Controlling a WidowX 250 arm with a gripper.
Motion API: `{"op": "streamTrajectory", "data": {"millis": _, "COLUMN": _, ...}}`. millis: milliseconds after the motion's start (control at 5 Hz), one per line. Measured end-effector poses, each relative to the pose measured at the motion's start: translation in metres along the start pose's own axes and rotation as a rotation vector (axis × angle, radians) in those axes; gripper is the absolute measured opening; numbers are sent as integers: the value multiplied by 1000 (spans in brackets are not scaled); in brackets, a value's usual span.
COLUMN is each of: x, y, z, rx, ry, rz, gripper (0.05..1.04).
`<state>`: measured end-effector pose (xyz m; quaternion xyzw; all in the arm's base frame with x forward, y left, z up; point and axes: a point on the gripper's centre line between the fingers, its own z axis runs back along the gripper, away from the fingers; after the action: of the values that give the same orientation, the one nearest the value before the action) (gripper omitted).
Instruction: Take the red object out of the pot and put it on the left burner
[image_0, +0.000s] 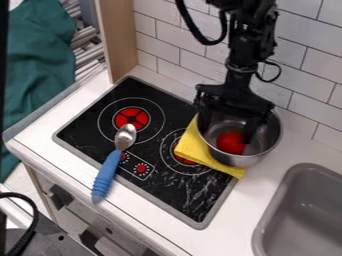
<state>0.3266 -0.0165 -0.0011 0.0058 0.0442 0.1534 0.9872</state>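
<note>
White wall tile (184, 37) backs the counter. The fingers of the gripper (227, 132) stand wide apart over the metal pot (248, 160), seemingly gripping nothing. The red object (231, 143) lies inside, slightly toward the camera, nearer the finger farther from the left burner (131, 117); whether they touch, I cannot tell. It looks roundish, without a clear long axis. Lowering camera-ward before closing seems right. The blue-handled spoon (109, 172) could obstruct placing.
</note>
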Motion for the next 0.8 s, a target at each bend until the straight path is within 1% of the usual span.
{"op": "streamTrajectory", "data": {"millis": 200, "x": -3, "y": 0, "z": -3, "rx": -23, "ry": 21, "rz": -13, "gripper": 1005}}
{"op": "streamTrajectory", "data": {"millis": 400, "x": -6, "y": -3, "z": -11, "rx": -39, "ry": 48, "rz": -24, "gripper": 946}}
{"op": "streamTrajectory", "data": {"millis": 600, "x": -4, "y": -5, "z": -19, "rx": -31, "ry": 71, "rz": -35, "gripper": 722}}
{"op": "streamTrajectory", "data": {"millis": 800, "x": 1, "y": -7, "z": -18, "rx": -33, "ry": 62, "rz": -39, "gripper": 720}}
